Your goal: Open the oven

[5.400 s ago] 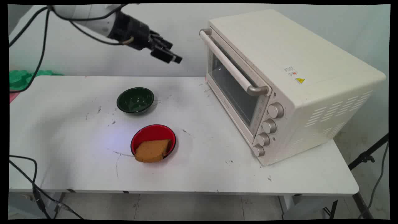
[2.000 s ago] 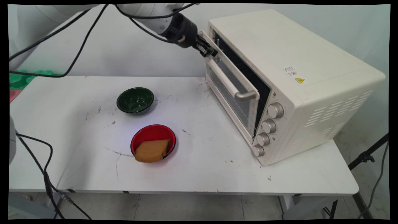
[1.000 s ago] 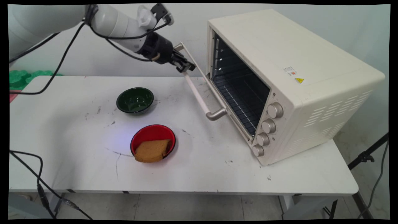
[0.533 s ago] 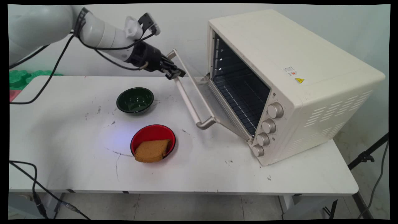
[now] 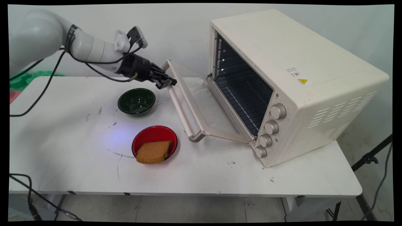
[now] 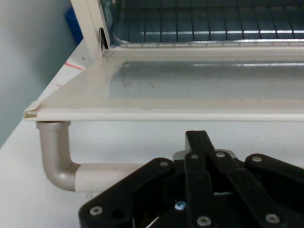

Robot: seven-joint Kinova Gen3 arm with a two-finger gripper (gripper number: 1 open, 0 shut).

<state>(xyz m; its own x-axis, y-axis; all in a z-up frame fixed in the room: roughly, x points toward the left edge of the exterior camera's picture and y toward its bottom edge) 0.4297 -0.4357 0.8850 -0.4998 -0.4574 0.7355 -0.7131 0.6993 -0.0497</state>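
A white, scuffed table point(image 5: 78, 169) before a pale wall carries a boxy cream toaster oven point(image 5: 298, 81) at right, its glass door point(image 5: 201, 103) dropped partway. The black gripper point(image 5: 165, 82) is shut against the door's rounded metal handle point(image 5: 180, 108) at centre-left. Nearby: a glossy green bowl point(image 5: 136, 100) and a red bowl point(image 5: 154, 139) holding spongy brown bread point(image 5: 153, 153).

Glossy bowls point(image 5: 136, 100), matt metal handle point(image 6: 57, 164)
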